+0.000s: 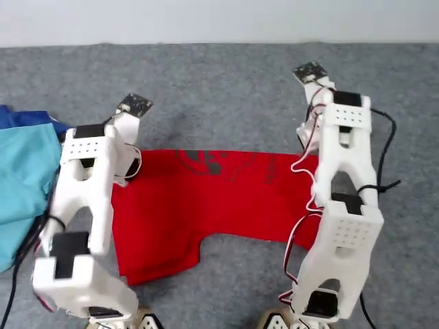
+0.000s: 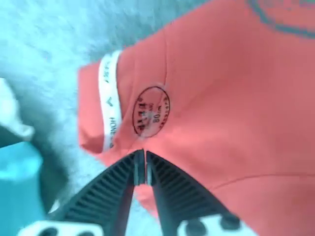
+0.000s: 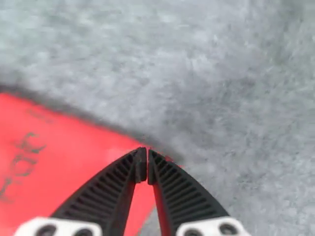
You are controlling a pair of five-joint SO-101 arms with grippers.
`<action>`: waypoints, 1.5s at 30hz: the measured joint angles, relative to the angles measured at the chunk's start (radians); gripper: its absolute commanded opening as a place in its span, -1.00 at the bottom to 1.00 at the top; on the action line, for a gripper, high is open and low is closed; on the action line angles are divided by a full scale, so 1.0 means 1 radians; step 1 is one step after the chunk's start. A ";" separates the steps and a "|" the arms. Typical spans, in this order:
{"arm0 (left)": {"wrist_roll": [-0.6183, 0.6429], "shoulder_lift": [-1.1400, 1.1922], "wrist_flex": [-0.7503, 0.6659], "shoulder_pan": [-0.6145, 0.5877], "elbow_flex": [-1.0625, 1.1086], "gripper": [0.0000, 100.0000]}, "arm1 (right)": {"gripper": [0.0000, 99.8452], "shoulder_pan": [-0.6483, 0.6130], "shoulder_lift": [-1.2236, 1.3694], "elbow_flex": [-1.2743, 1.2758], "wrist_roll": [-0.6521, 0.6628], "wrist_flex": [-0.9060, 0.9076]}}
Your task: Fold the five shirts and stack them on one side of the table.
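Observation:
A red shirt [image 1: 206, 199] lies spread across the middle of the grey table, with dark print near its far edge. My left gripper [image 1: 129, 163] is at the shirt's far left corner. In the left wrist view the left gripper [image 2: 141, 166] is shut and empty over the red shirt [image 2: 221, 113] just below a round stamp and a white neck label [image 2: 109, 98]. My right gripper [image 1: 306, 140] is at the far right corner. In the right wrist view the right gripper [image 3: 143, 164] is shut and empty over the edge of the red shirt [image 3: 59, 162], which casts a shadow on the table.
A teal shirt [image 1: 24, 181] lies heaped at the table's left edge on top of a blue one [image 1: 20, 118]. The teal cloth [image 2: 17, 187] is close beside the left gripper. Bare grey table [image 1: 226, 96] stretches behind the red shirt and to the right.

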 measured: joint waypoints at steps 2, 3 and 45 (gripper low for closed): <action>0.000 -0.071 0.009 0.002 0.000 -0.97 | -0.98 -0.026 0.000 -0.052 0.000 0.092; 0.000 -0.103 0.015 0.000 0.000 -0.97 | -0.98 -0.040 0.000 -0.075 0.000 0.143; 0.000 -0.216 0.206 -0.014 0.002 -0.97 | -0.80 0.002 0.170 -0.170 -0.259 0.351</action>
